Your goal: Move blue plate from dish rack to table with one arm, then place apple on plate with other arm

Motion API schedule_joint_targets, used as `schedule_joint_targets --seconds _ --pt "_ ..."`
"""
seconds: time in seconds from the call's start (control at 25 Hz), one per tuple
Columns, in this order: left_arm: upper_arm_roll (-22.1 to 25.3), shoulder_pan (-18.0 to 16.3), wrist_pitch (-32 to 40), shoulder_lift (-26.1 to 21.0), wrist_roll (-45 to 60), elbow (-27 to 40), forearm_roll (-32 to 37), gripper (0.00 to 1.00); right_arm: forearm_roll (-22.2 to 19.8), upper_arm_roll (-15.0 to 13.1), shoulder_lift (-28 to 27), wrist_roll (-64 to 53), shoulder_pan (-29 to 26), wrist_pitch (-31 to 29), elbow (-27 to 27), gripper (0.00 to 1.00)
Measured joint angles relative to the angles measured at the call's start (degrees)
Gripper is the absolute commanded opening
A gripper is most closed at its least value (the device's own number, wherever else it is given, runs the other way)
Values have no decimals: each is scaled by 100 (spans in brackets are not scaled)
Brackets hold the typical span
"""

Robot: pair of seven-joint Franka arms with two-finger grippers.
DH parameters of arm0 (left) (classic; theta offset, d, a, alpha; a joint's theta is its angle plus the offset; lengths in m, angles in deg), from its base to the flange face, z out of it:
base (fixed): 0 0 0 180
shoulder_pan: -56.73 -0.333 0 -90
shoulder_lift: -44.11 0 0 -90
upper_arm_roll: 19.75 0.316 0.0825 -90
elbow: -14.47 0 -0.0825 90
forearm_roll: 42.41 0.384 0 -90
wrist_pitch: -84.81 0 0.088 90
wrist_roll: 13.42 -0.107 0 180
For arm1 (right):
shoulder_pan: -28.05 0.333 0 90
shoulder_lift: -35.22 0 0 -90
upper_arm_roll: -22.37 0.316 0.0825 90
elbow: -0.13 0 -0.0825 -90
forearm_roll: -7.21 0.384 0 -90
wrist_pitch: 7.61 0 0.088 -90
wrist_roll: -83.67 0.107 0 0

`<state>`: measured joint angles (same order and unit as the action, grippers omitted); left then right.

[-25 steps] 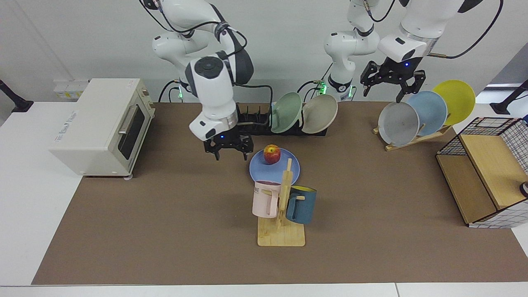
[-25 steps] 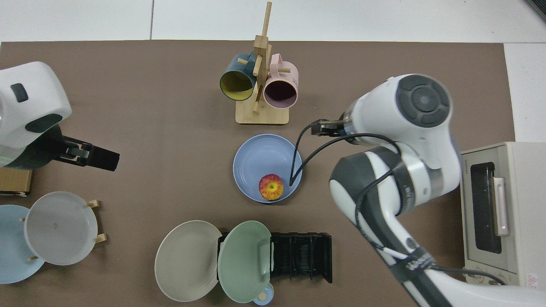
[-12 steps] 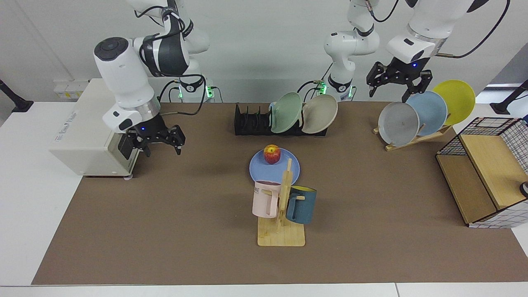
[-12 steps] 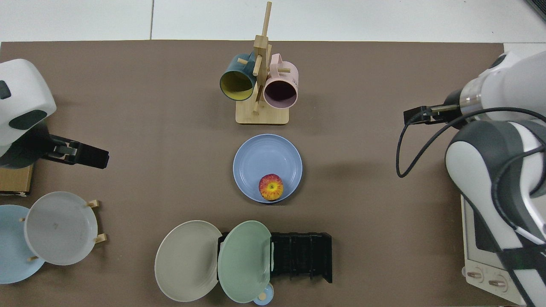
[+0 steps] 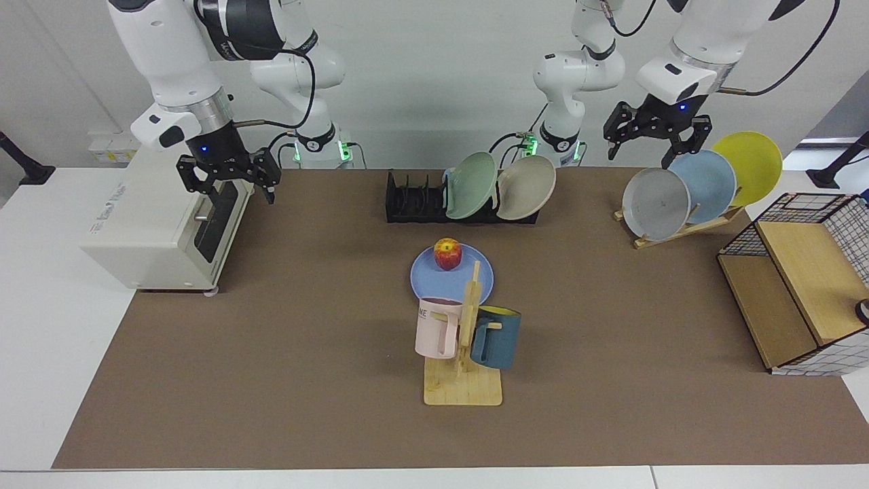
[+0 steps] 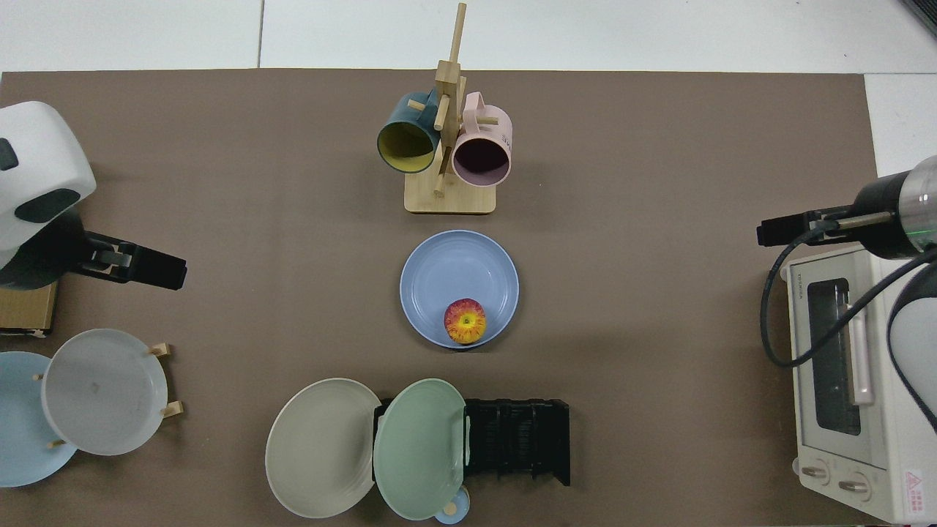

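The right gripper [image 5: 227,180] has swung away from the plate since a second ago and now hangs at the upper left of the facing frame, over the toaster oven [image 5: 170,210], jaws apart and empty. The apple [image 5: 447,253] sits on the blue plate [image 5: 434,278], at its rim nearest the dish rack [image 5: 414,204], the plate flat on the surface [image 5: 305,380] mid-frame. The left gripper [image 5: 655,139] waits upper right, jaws apart, above the wooden plate rack [image 5: 679,231].
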<state>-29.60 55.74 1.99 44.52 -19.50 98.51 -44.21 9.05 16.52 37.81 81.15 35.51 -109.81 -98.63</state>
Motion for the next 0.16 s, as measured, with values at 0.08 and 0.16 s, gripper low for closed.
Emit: schedule_joint_targets --seconds 0.08,0.16 --pt "7 -3 0 0 0 0 0 100 0 7 -18 1 -26 0 -23 100" --pt "15 -5 0 0 0 0 0 100 0 6 -33 37 -48 0 -41 100"
